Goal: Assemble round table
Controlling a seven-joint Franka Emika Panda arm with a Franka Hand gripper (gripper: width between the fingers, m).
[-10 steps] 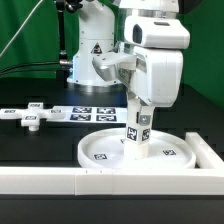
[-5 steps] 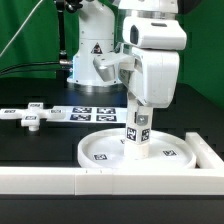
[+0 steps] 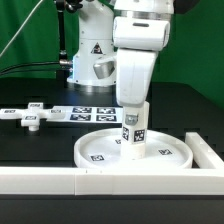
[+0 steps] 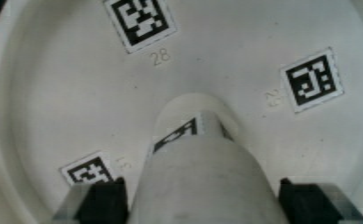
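The large round disc [image 3: 100, 150] lies flat on the table against the border rail. The short cylindrical leg [image 3: 136, 135] stands upright near the disc's middle, its lower end on the disc. My gripper [image 3: 135, 108] comes straight down from above and is shut on the leg's upper part. In the wrist view the leg [image 4: 199, 160] runs between my two dark fingers [image 4: 100, 205], and the gripper [image 4: 199, 205] looks down on the disc [image 4: 89, 90] with its tags. The flat cross-shaped foot piece [image 3: 30, 117] lies loose at the exterior view's left.
The marker board [image 3: 85, 113] lies behind the disc. The white border rail [image 3: 50, 182] runs along the front, with a side section [image 3: 207, 150] at the exterior view's right. The arm's base [image 3: 90, 60] stands at the back.
My wrist has turned about the upright leg, so the hand now faces a different way. The leg and the disc have shifted slightly to the exterior view's left.
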